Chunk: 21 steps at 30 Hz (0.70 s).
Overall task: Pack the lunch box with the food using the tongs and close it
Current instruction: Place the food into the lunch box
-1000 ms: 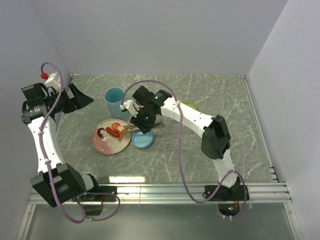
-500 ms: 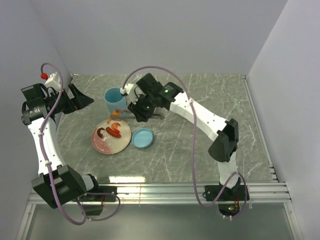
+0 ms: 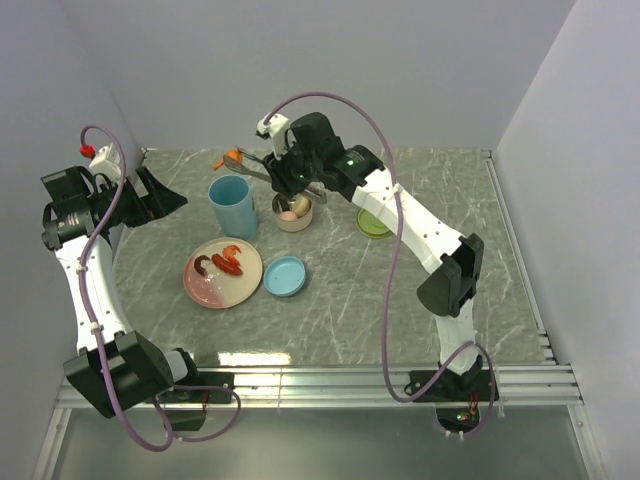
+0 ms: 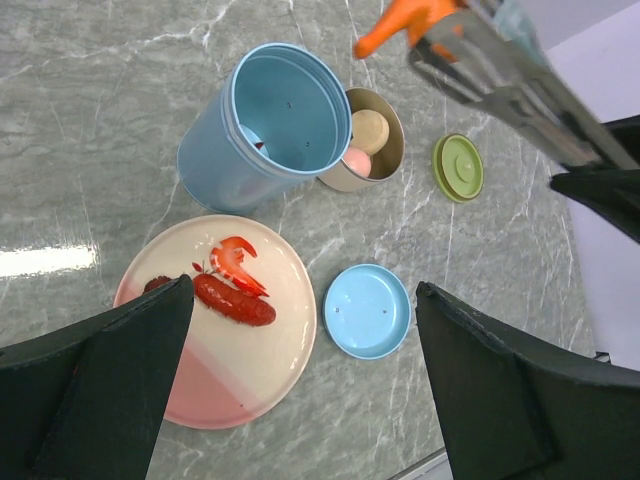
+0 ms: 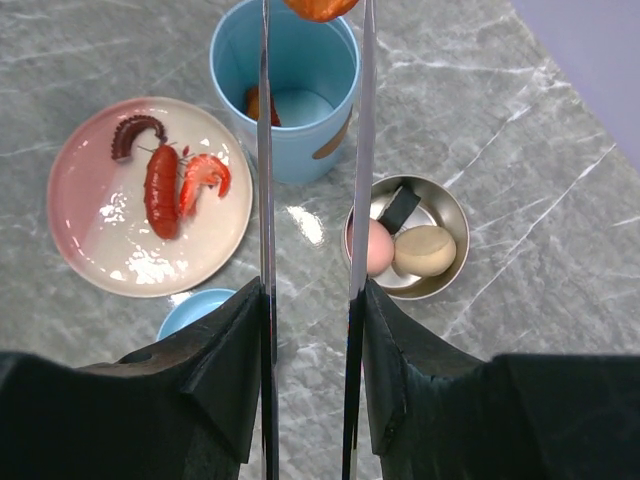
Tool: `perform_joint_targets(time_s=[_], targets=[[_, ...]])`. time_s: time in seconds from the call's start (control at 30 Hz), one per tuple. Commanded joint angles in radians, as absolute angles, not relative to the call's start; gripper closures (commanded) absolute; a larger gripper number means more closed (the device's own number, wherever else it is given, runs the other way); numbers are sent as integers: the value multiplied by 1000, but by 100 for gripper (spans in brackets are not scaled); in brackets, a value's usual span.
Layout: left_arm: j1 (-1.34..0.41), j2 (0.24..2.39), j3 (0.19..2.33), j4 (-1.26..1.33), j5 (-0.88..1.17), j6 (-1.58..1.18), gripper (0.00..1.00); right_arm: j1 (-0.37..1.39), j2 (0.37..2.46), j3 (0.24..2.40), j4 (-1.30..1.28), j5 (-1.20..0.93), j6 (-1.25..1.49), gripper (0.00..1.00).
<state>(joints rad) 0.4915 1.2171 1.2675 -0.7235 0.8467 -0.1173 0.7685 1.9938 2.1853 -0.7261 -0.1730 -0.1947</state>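
Grey marble is covering the table (image 3: 420,300), with plain pale walls closing it in. The right gripper (image 5: 312,300) is clenching the tongs (image 5: 265,150) and squeezing their arms together, and the tips are pinching an orange piece (image 3: 232,157) of food in the air. In the overhead view that piece is hanging at 12 o'clock of the blue cup (image 3: 232,205), over its far rim rather than its middle. A steel bowl (image 5: 430,292) is sitting at 3 o'clock of the cup, a small gap away, and is holding an egg (image 5: 423,250) among other bits. The plate (image 5: 100,220) is lying at 6 o'clock of the cup and is carrying a sausage (image 5: 161,190), a shrimp (image 5: 203,172) and a tentacle (image 5: 135,133). The left gripper (image 4: 302,300) is hanging released, jaws wide, grasping nothing, out at 9 o'clock.

Judging by this, the arm is ferrying one piece to the cup, so packing looks partway done. Next, the tips are needing to come towards 6 o'clock until centred over the opening, then dip inside before the squeeze is eased. The blue lid (image 3: 285,275) and green lid (image 3: 374,222) are lying off, so closing is not yet begun.
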Motion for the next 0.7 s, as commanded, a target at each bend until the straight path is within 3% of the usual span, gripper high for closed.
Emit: perform_joint_targets(time_s=[0.0, 0.13, 0.3, 0.67], targets=[[495, 1213, 1312, -713, 854, -115, 1, 776, 2013, 2191, -649, -137, -190, 69], [495, 1195, 1298, -709, 856, -124, 1, 775, 2039, 2209, -667, -143, -186, 54], [497, 1169, 1318, -744, 831, -92, 1, 776, 2026, 2215, -680, -166, -172, 41], [497, 1170, 1321, -733, 845, -120, 1, 811, 1889, 2134, -794, -322, -189, 47]])
